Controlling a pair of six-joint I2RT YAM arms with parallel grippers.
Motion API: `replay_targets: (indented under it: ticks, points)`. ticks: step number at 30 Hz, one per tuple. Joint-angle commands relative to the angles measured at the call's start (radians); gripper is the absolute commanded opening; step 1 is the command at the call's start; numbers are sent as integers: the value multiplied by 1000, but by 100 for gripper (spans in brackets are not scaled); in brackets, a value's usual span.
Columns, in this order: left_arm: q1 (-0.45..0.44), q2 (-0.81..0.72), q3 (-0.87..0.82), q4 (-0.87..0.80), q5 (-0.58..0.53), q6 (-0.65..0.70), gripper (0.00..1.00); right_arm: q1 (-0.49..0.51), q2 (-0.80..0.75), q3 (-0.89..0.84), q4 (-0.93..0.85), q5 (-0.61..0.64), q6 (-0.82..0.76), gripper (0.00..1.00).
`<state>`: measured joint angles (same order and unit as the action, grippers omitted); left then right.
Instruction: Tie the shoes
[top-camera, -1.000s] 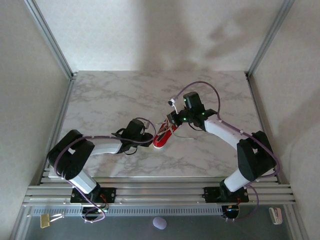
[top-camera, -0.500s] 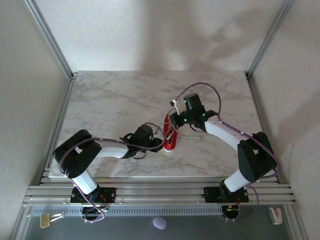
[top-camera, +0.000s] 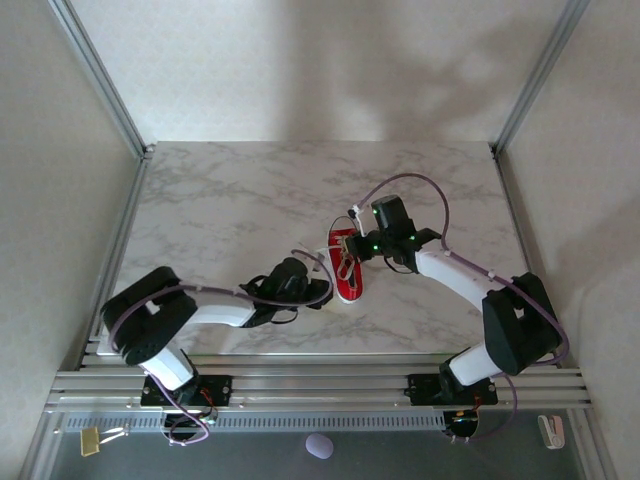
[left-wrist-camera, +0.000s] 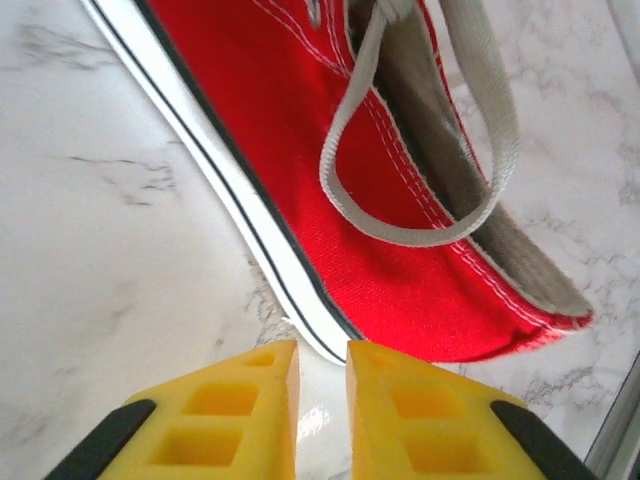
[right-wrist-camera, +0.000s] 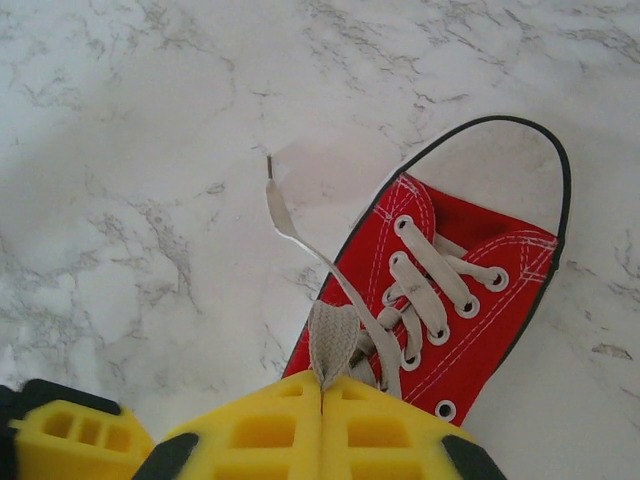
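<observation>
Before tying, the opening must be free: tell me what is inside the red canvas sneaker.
Grey lining shows inside the red canvas sneaker, a white lace loop draped across its rim. Insole and toe end are hidden by the upper.

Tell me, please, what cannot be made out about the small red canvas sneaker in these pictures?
- Left wrist view: toe and eyelet rows of the red canvas sneaker, cut off by the top edge.
- Right wrist view: its heel, hidden behind the right gripper, shut on a white lace.
- Top view: whether any knot is tied, too small to tell.
</observation>
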<state>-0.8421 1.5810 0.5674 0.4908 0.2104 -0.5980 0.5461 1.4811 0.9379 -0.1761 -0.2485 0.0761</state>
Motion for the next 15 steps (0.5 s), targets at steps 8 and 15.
replay_targets:
  ticks: [8,15]
  points:
    - [186,17,124,-225,-121,264,29,6,-39,-33,17,-5,121,0]
    - [206,142,316,-396,-134,585,44,6,-27,-18,-5,-19,109,0]
